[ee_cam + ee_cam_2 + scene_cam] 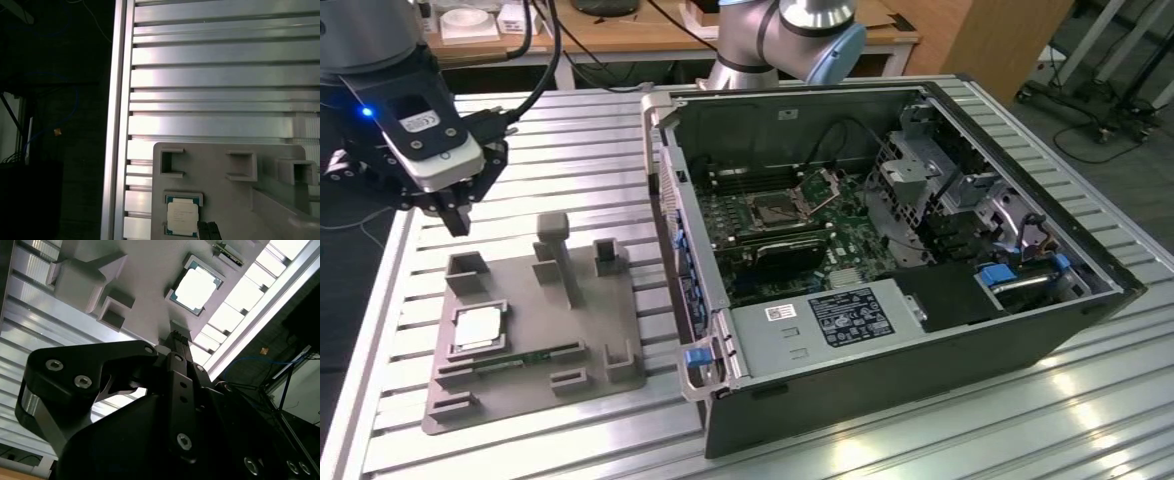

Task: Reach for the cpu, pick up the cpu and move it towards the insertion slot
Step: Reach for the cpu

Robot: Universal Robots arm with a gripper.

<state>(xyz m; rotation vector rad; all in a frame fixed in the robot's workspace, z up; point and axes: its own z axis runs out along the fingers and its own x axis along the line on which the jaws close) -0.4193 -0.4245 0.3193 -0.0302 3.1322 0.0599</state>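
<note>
The cpu (478, 328), a flat silvery square, lies in a recess of the grey fixture plate (587, 300) at the exterior view's left. Both wrist views show the cpu (196, 288) (182, 218) face up. My gripper (454, 218) hangs above the slatted table just beyond the plate's far end, well clear of the cpu, with its dark fingers (178, 342) (209, 231) shut and empty. The insertion slot (774, 208), a dark square socket with a raised metal frame, sits on the green board inside the open computer case.
The open computer case (894, 340) fills the exterior view's right half, its tall wall beside the plate. Upright grey posts (554, 250) stand on the plate, and a green memory stick (520, 360) lies near its front. The table's edge (119, 125) runs close by.
</note>
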